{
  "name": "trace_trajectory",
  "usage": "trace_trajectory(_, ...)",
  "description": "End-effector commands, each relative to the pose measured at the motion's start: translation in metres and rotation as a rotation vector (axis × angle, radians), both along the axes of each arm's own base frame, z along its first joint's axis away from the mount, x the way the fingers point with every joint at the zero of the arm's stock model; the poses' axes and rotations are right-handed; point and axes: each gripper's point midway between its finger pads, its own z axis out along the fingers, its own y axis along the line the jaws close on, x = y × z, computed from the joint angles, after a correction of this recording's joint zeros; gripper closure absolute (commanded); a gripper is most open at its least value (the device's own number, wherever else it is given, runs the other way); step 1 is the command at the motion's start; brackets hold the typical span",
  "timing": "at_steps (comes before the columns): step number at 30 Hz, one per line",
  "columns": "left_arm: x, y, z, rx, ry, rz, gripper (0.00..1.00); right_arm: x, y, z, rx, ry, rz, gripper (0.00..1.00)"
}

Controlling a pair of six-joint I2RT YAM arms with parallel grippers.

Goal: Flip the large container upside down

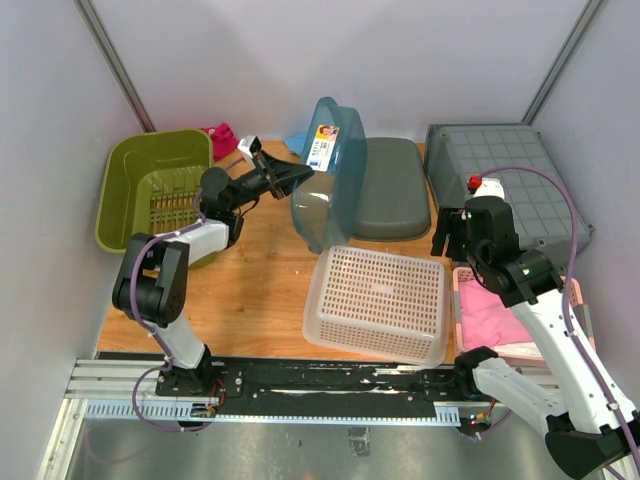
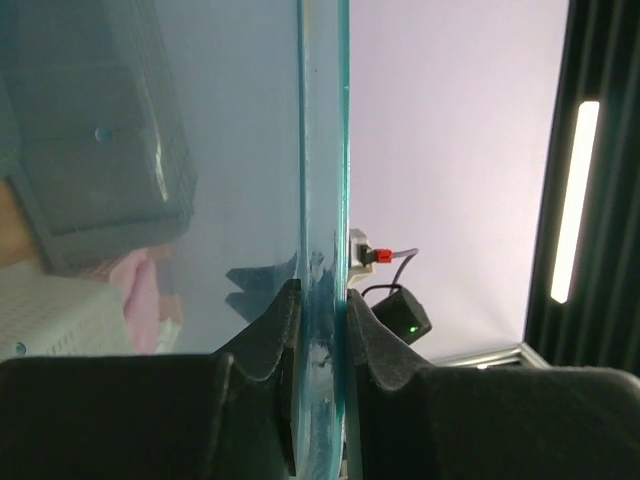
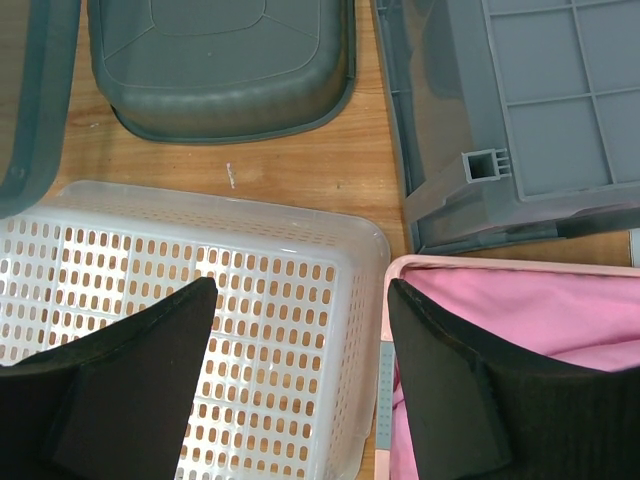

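Large blue container [image 1: 330,200], tipped on edge at the back centre of the bench [image 1: 260,290] with its long axis running front to back, its wall clamped between the jaws of the left gripper [image 1: 298,176]; the right gripper [image 1: 448,235], jaws apart and empty, hangs farther off.

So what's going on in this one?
The left gripper is clamped on the rim of the translucent blue plastic container, which stands tipped up on its edge on the wooden table, not yet upside down. The right gripper hangs open above the white perforated basket and pink bin, holding nothing.
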Motion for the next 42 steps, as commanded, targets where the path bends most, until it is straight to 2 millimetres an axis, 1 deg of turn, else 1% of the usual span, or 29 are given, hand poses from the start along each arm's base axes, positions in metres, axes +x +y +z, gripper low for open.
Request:
trace_trajectory(1, -0.014, 0.015, 0.027, -0.166, -0.094, -0.016, 1.00, -0.005, -0.003, 0.000, -0.006, 0.002, -0.012, 0.29)
trace_trajectory(5, -0.006, 0.023, 0.008, -0.193, -0.043, 0.012, 1.00, -0.005, -0.003, 0.000, -0.010, 0.006, -0.016, 0.28)
trace_trajectory(11, 0.003, 0.035, -0.024, -0.168, 0.031, 0.087, 0.99, -0.003, -0.001, 0.001, -0.003, 0.011, -0.011, 0.28)
trace_trajectory(16, 0.010, 0.048, -0.042, -0.146, 0.058, 0.118, 0.88, -0.003, -0.001, -0.001, 0.002, 0.018, -0.016, 0.29)
trace_trajectory(20, 0.019, 0.056, -0.066, -0.088, 0.103, 0.148, 0.81, -0.004, 0.000, -0.002, 0.008, 0.021, -0.021, 0.28)
trace_trajectory(22, 0.021, 0.061, -0.074, -0.064, 0.113, 0.168, 0.73, -0.004, 0.000, -0.002, 0.011, 0.020, -0.023, 0.28)
trace_trajectory(24, 0.023, 0.066, -0.080, -0.019, 0.105, 0.189, 0.57, -0.004, 0.000, -0.002, 0.015, 0.021, -0.024, 0.28)
trace_trajectory(27, 0.032, 0.075, -0.105, 0.086, 0.166, 0.243, 0.36, -0.003, 0.003, -0.003, 0.029, 0.025, -0.018, 0.28)
trace_trajectory(29, 0.034, 0.082, -0.113, 0.135, 0.176, 0.275, 0.26, -0.002, 0.007, -0.001, 0.043, 0.025, -0.008, 0.28)
trace_trajectory(31, 0.034, 0.087, -0.117, 0.162, 0.184, 0.290, 0.22, -0.003, 0.009, 0.002, 0.058, 0.018, -0.004, 0.28)
trace_trajectory(34, 0.035, 0.094, -0.118, 0.188, 0.190, 0.312, 0.21, -0.004, 0.009, 0.005, 0.068, 0.006, 0.000, 0.28)
trace_trajectory(39, 0.044, 0.105, -0.128, 0.304, 0.220, 0.374, 0.22, -0.010, 0.007, 0.005, 0.069, 0.005, -0.002, 0.29)
trace_trajectory(42, 0.048, 0.106, -0.123, 0.319, 0.199, 0.388, 0.23, -0.012, 0.005, 0.006, 0.064, 0.004, -0.006, 0.28)
